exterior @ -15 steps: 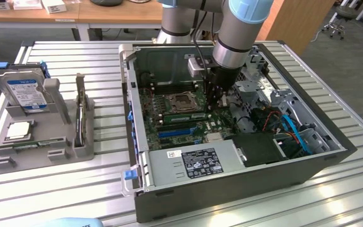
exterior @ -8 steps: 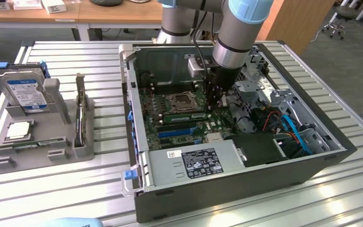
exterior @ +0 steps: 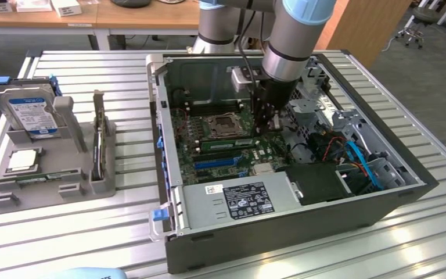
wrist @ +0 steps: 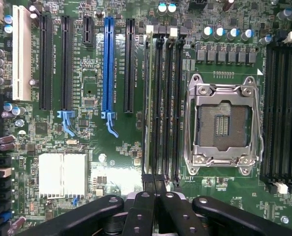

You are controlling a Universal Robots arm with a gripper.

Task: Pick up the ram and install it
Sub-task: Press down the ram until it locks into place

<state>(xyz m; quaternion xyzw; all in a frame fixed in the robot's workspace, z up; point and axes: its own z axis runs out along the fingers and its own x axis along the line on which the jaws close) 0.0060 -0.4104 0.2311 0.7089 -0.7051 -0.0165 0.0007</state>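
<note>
A: What colour is the motherboard (wrist: 121, 147)?
B: Green, with fine pale lettering. One long slot (wrist: 108, 64) is bright blue, the others black, and a white slot (wrist: 21, 54) sits at the upper left.
A: And the socket (wrist: 223, 125)?
B: Silver frame, dark centre.
A: Outside the case (exterior: 285, 232)?
B: Dark grey case, a hard drive (exterior: 28, 110) with a blue-and-white label, grey holder (exterior: 91, 174), silvery ribbed table (exterior: 68, 244)

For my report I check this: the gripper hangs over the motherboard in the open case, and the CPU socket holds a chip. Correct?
Not the socket part. The wrist view shows the CPU socket empty, its contacts bare. The gripper does hang over the motherboard in the open case.
</note>
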